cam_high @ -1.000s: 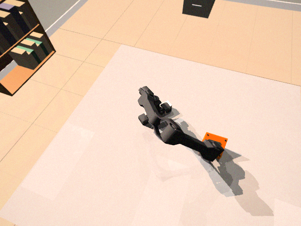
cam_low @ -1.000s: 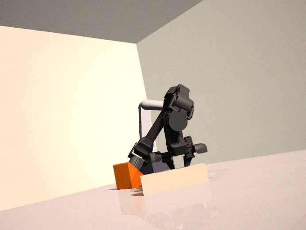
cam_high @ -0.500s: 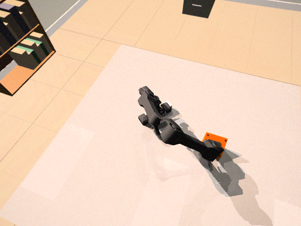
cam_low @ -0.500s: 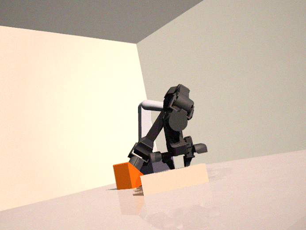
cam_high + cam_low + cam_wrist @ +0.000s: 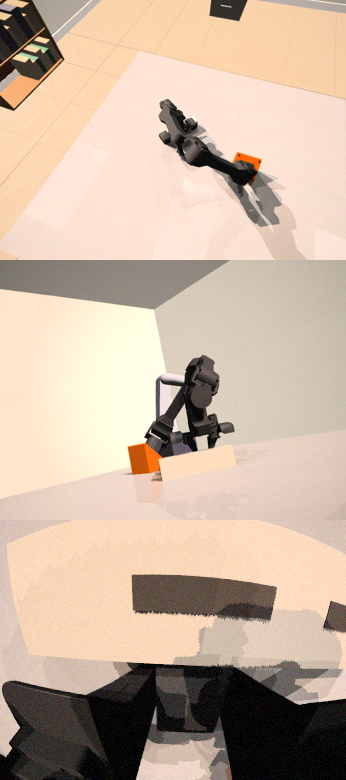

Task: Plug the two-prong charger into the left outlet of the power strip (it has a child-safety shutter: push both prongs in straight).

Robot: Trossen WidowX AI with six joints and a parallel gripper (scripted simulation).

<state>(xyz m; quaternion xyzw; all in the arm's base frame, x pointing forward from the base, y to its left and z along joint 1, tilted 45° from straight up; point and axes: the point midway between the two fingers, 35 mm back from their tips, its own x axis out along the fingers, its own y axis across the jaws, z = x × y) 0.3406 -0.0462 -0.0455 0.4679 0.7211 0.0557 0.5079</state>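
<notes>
The cream power strip (image 5: 197, 463) (image 5: 70, 605) lies on the pale table. Its top shows one full dark slot and part of another at the right edge of the wrist view. My gripper (image 5: 188, 665) (image 5: 203, 446) is shut on the dark charger (image 5: 172, 695), a boxy block between the two black fingers. In the wrist view the charger sits just below the strip's near long edge, below the full dark slot. In the exterior view the fingertips are behind the strip's top edge. The prongs are hidden, and I cannot tell whether the charger touches the strip. The arm hides it in the top view.
An orange block (image 5: 248, 158) (image 5: 139, 459) stands at the arm's base, near the strip's left end in the exterior view. A pale tubular frame (image 5: 172, 379) rises behind the arm. A bookshelf (image 5: 20, 90) and a dark cabinet (image 5: 227, 11) stand beyond the pale surface.
</notes>
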